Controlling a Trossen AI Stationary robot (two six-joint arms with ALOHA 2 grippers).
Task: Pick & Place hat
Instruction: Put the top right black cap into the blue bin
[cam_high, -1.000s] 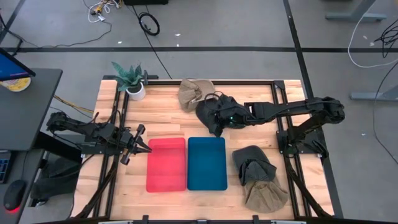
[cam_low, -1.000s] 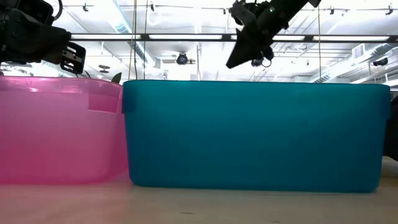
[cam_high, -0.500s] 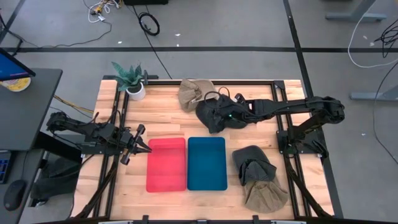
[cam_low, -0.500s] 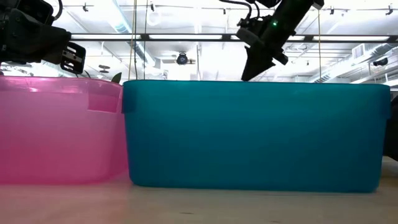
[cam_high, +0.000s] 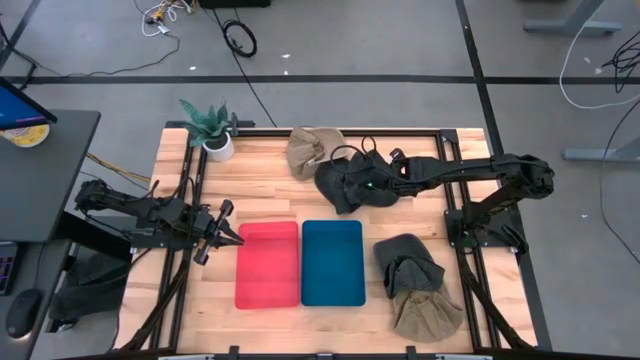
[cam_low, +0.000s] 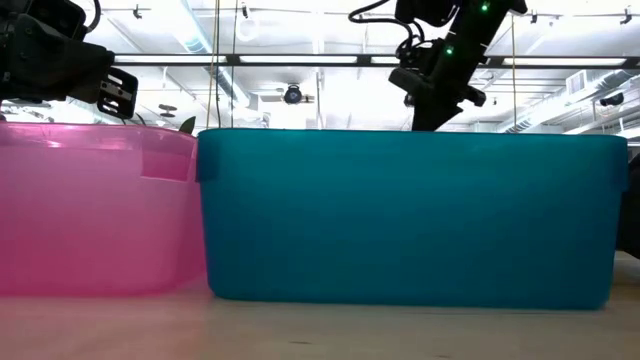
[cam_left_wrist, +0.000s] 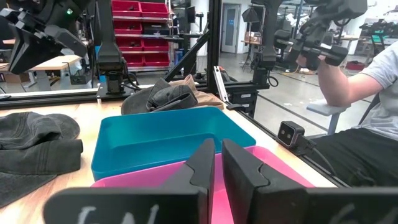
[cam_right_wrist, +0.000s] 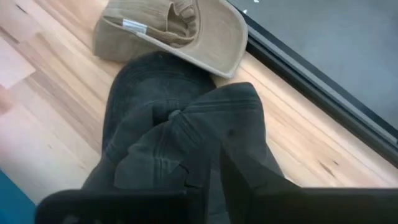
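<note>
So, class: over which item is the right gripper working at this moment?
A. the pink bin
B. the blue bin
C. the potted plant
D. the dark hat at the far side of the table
D: in the high view the right gripper sits on the dark hat, clear of both bins.

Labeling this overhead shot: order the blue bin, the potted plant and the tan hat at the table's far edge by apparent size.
1. blue bin, clearly largest.
2. tan hat.
3. potted plant, slightly smaller than the hat; they look close.
</note>
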